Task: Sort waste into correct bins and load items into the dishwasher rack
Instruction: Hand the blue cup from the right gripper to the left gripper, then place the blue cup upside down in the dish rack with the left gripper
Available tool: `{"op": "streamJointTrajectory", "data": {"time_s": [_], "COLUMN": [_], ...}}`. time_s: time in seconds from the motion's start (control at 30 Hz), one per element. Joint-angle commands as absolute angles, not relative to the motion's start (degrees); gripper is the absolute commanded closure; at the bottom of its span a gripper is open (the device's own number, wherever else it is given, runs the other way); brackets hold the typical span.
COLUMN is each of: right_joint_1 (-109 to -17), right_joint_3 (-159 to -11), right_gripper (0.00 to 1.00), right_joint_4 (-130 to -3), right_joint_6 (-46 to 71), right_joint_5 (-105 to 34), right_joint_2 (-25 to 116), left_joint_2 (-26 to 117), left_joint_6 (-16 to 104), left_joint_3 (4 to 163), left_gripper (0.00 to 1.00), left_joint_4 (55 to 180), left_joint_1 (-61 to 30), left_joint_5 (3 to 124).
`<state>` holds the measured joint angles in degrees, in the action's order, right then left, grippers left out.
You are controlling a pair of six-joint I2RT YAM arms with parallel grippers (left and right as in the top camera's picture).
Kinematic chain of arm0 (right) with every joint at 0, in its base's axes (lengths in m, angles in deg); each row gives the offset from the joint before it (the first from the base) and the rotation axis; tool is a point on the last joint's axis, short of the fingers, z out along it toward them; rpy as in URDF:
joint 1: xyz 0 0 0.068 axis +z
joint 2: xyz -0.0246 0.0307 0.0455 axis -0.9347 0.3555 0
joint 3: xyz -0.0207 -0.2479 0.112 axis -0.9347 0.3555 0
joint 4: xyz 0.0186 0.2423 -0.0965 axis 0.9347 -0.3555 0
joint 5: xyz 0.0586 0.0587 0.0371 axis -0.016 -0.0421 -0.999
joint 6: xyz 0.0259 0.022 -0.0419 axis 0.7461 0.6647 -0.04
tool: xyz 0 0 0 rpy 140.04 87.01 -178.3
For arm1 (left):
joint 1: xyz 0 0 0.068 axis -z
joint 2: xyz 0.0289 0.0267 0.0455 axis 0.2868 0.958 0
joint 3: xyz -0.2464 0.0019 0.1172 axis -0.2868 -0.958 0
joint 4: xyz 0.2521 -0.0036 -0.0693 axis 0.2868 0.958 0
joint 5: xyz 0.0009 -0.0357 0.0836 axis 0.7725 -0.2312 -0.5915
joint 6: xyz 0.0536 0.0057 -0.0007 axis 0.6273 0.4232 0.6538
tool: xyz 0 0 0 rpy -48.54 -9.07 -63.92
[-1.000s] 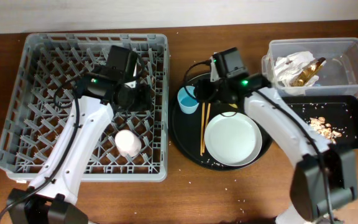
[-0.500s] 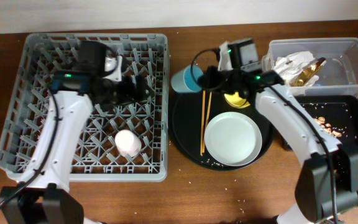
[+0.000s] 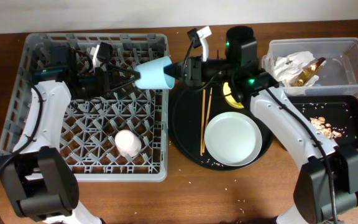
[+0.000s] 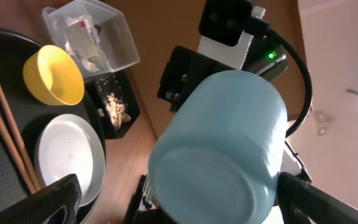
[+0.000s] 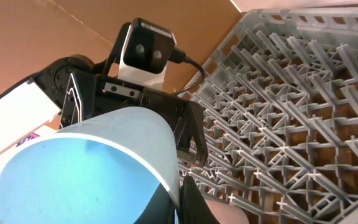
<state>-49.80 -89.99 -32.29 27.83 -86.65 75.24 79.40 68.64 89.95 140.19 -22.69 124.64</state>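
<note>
right gripper (image 3: 175, 73): clamped on light blue cup (image 3: 153, 73) rim
left gripper (image 3: 128, 79): wide open, cup base just ahead
tip: imo close left squarely before right lets go

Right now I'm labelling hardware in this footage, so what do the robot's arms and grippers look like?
The left arm and right arm have white shells, black joints and looping black cables. The left gripper and right gripper are black. A white camera block sits on the left wrist; a green light glows on the right arm.
</note>
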Motion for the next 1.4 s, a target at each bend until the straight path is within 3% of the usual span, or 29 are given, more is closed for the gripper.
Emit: {"op": "streamJointTrajectory", "data": {"time_s": [0.0,0.23,0.27,0.4,0.47,0.5,0.53,0.57,0.6,0.63,0.67,0.7,0.93,1.17,1.37], "right_joint_1": [-47.8,-44.1,-43.7,-42.5,-42.5,-42.5,-42.5,-42.5,-42.5,-42.5,-42.6,-43.4,-54.3,-55.5,-55.7], "right_joint_3": [-90.5,-90.5,-90.5,-90.5,-90.5,-90.5,-90.5,-90.5,-90.5,-90.5,-90.5,-90.5,-90.6,-91.0,-91.0], "right_gripper": [0.96,0.96,0.96,0.96,0.95,0.76,0.69,0.53,0.49,0.39,0.11,0.01,0.02,0.02,0.02], "right_joint_4": [-31.3,-23.7,-22.2,-19.7,-19.7,-19.7,-19.7,-19.7,-19.7,-19.8,-20.0,-20.7,-37.1,-53.5,-55.9], "right_joint_6": [28.9,31.3,31.9,33.8,33.9,33.8,33.8,33.8,33.8,33.8,33.8,33.8,28.2,14.6,13.6], "right_joint_5": [-85.3,-80.0,-80.0,-79.2,-79.3,-79.5,-79.5,-79.4,-79.5,-79.5,-79.5,-79.4,-78.2,-64.0,-64.0], "right_joint_2": [77.5,82.0,82.7,84.4,84.4,84.4,84.4,84.4,84.4,84.4,84.4,84.4,83.2,73.9,73.6], "left_joint_2": [80.0,80.0,80.0,80.0,80.0,80.0,80.0,80.0,80.0,80.0,80.0,80.0,76.7,73.1,78.6], "left_joint_6": [70.4,70.4,70.4,70.4,70.4,70.4,70.4,70.4,70.4,70.4,70.4,70.4,62.5,59.9,57.3], "left_joint_3": [90.5,90.5,90.5,90.5,90.5,90.5,90.5,90.5,90.5,90.5,90.5,90.6,91.8,91.8,91.8], "left_gripper": [0.01,0.11,0.19,0.23,0.31,0.37,0.40,0.42,0.42,0.42,0.43,0.43,0.47,0.45,0.45], "left_joint_4": [140.3,140.5,140.9,141.2,141.2,141.1,141.1,141.1,141.1,141.1,141.0,140.8,141.2,142.1,142.0], "left_joint_1": [-22.4,-22.3,-22.3,-22.3,-22.3,-22.3,-22.3,-22.3,-22.4,-22.4,-22.5,-23.3,-24.7,-9.4,-1.0], "left_joint_5": [126.0,126.0,126.0,126.0,126.0,125.6,124.9,124.3,124.1,124.1,123.9,121.7,78.0,38.8,19.7]}}
